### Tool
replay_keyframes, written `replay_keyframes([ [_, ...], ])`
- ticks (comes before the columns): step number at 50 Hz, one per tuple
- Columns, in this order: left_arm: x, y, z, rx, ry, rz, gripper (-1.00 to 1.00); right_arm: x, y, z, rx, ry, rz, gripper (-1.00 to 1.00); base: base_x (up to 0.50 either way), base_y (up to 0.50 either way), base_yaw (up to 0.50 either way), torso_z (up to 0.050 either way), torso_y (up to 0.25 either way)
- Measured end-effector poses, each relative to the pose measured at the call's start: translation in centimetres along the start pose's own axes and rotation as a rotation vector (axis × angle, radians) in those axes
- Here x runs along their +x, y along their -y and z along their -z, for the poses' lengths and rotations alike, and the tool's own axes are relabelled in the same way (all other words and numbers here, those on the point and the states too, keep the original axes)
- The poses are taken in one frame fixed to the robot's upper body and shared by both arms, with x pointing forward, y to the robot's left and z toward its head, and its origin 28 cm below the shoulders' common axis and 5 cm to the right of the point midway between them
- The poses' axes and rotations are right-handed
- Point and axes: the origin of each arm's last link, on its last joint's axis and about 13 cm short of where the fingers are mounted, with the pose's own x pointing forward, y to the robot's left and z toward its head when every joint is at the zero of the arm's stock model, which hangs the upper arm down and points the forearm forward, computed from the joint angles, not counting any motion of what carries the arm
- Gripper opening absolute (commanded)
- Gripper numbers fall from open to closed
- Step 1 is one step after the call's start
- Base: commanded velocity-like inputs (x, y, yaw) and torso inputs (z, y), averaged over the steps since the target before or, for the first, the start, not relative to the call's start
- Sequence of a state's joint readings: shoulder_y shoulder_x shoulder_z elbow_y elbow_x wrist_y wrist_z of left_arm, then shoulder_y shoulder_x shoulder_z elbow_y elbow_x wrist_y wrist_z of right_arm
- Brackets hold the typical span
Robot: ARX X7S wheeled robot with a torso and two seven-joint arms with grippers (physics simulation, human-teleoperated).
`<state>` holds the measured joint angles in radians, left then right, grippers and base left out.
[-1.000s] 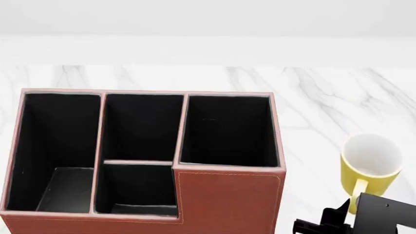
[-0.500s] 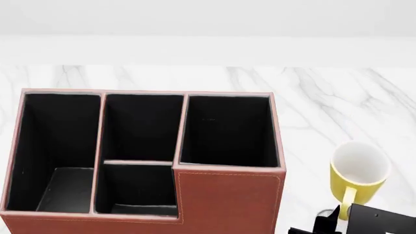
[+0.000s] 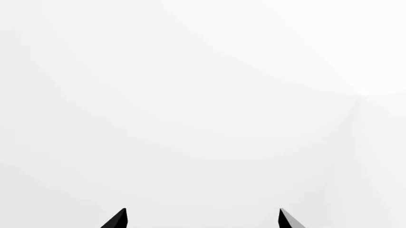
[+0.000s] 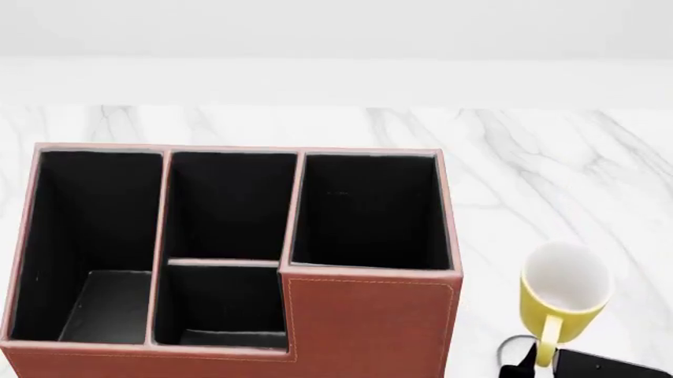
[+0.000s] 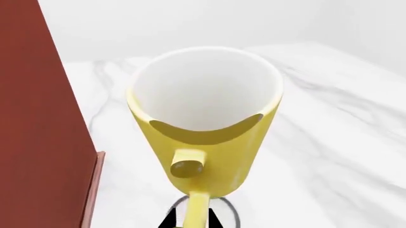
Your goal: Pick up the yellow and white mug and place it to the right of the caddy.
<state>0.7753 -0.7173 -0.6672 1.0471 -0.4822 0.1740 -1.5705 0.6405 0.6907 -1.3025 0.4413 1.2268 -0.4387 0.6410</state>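
- Left wrist view: only blank white shows past the left gripper, whose two dark tips stand spread with nothing between them. No risk arises here, since this arm is away from the work.
- Head view: the mug hangs upright near the worktop's front edge, right of the caddy and apart from it, with a faint shadow beneath. The right gripper barely shows at the bottom edge, so I cannot tell its state from here. Against the earlier frames, the mug is lower and closer to the caddy.
- Right wrist view: the dark tips pinch the mug's handle, a thin hold. The mug could swing or slip, and letting go above the marble might tip it; drifting further could knock it against the caddy's wall.
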Motion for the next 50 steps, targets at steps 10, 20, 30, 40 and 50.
replay_keyframes([
  [10,0.0,0.1,0.1,0.001,0.000,0.002,1.00,0.3,-0.1,1.1,0.004,-0.019,-0.013,-1.00,0.00,0.00,0.00,0.000,0.000],
  [20,0.0,0.2,0.1,0.003,0.000,0.007,1.00,0.8,-0.1,1.8,0.011,-0.041,-0.018,-1.00,0.00,0.00,0.00,0.000,0.001],
  [30,0.0,0.3,0.2,0.005,0.000,0.012,1.00,1.2,-0.2,2.3,0.020,-0.060,-0.018,-1.00,0.00,0.00,0.00,0.000,0.001],
  [40,0.0,0.4,0.3,0.006,0.000,0.015,1.00,1.6,-0.2,2.6,0.031,-0.075,-0.016,-1.00,0.00,0.00,0.00,0.000,0.000],
  [50,0.0,0.5,0.3,0.007,0.000,0.017,1.00,1.9,-0.2,2.9,0.042,-0.087,-0.012,-1.00,0.00,0.00,0.00,0.000,0.001],
])
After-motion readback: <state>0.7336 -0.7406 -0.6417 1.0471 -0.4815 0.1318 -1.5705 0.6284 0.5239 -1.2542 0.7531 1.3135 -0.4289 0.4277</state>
